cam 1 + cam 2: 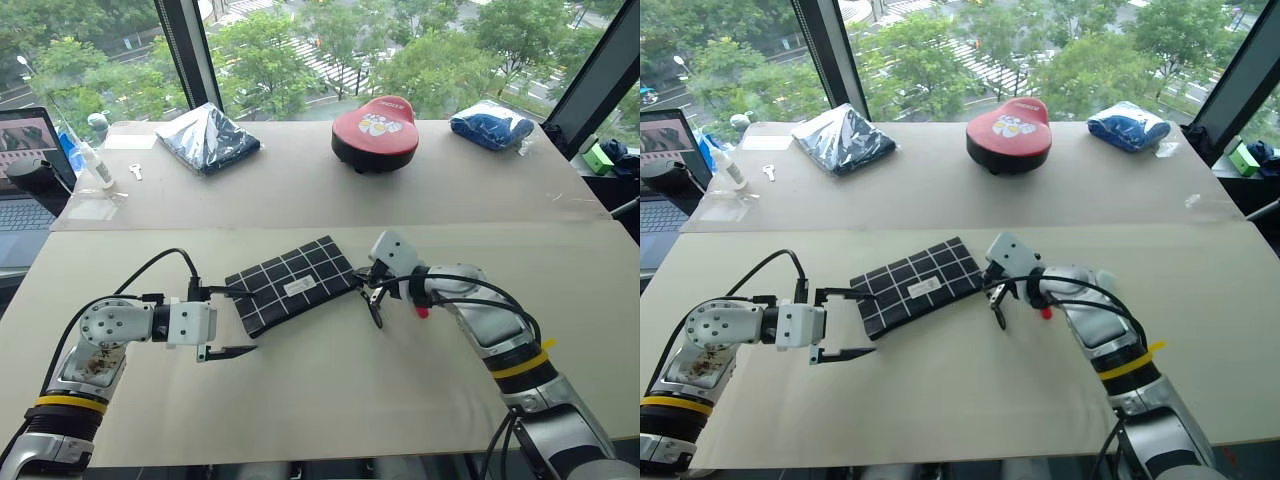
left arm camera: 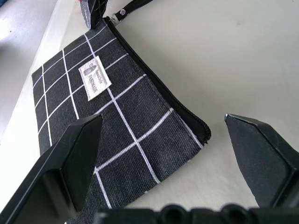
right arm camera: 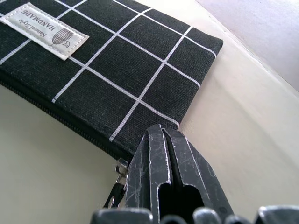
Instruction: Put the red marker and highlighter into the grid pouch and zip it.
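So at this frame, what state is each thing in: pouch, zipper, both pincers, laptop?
grid pouch: lying flat on the table, label side up.
zipper: closed along the stretch in view.
zipper pull strap: lying on the table beside the right pincer.
left pincer: open, straddling the pouch's near corner.
right pincer: shut, at the pouch's zipper-pull corner.
laptop: lid up, screen lit.

Office or lab workspace: pale desk (image 1: 330, 400) beside large windows (image 1: 300, 50) overlooking trees, laptop (image 1: 25, 180) at the edge
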Robot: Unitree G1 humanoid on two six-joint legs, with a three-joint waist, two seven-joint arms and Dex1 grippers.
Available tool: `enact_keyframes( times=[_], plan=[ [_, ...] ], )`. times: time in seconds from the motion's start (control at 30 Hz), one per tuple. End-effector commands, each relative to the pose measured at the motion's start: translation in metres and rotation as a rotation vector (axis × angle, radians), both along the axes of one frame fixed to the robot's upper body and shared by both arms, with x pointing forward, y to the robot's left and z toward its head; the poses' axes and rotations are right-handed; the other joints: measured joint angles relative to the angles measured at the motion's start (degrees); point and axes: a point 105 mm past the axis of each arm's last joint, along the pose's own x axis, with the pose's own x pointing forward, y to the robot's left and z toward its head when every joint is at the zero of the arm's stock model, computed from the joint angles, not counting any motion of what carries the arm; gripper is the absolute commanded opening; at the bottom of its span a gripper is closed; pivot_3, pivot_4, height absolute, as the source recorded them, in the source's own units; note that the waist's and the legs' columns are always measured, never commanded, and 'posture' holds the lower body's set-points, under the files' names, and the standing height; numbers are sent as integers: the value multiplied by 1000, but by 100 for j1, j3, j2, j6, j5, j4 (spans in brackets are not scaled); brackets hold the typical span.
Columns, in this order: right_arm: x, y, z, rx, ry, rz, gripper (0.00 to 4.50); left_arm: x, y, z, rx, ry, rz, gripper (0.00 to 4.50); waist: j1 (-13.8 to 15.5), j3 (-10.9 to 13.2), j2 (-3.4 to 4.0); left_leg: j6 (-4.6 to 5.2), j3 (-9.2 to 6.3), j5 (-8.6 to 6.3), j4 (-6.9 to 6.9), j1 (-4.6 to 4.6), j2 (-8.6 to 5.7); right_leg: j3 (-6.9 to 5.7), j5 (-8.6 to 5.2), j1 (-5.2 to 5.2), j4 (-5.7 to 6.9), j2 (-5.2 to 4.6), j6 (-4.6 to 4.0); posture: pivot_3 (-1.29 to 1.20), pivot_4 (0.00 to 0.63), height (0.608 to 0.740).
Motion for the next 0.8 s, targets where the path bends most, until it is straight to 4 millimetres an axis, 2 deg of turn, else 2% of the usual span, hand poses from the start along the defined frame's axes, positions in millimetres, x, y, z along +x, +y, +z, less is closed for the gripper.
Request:
enact_keyframes(
  times=[0.03, 0.4, 0.63, 0.8],
  plan=[
    [-1, 3, 11, 0, -20, 32, 54, 1, -10, 12, -33, -30, -19, 4500, 0, 0, 0, 0, 0, 0, 0, -2, 0, 0, 0, -1, 22, 0, 0, 0, 150, 740],
    [-10, 10, 18, 50, 18, 78, 54, -1, 0, -6, -16, 10, -8, 4500, -34, 0, 0, 0, 1, 0, 5, -2, 1, 0, -1, -10, 43, 0, 1, 0, 150, 740],
    [-11, 6, -19, -80, 66, 47, 54, -4, 4, -16, -16, 24, -11, 4500, -44, 0, 0, 0, 1, 0, 6, 0, 1, 1, -1, -9, 45, 0, 1, 0, 150, 740],
    [-10, 0, -33, -122, 76, 29, 54, -4, 7, -15, 5, 14, -17, 4500, -44, -4, -6, 0, 0, 0, 7, 18, 1, 0, -1, 7, 47, -1, 1, 0, 150, 740]
  ],
)
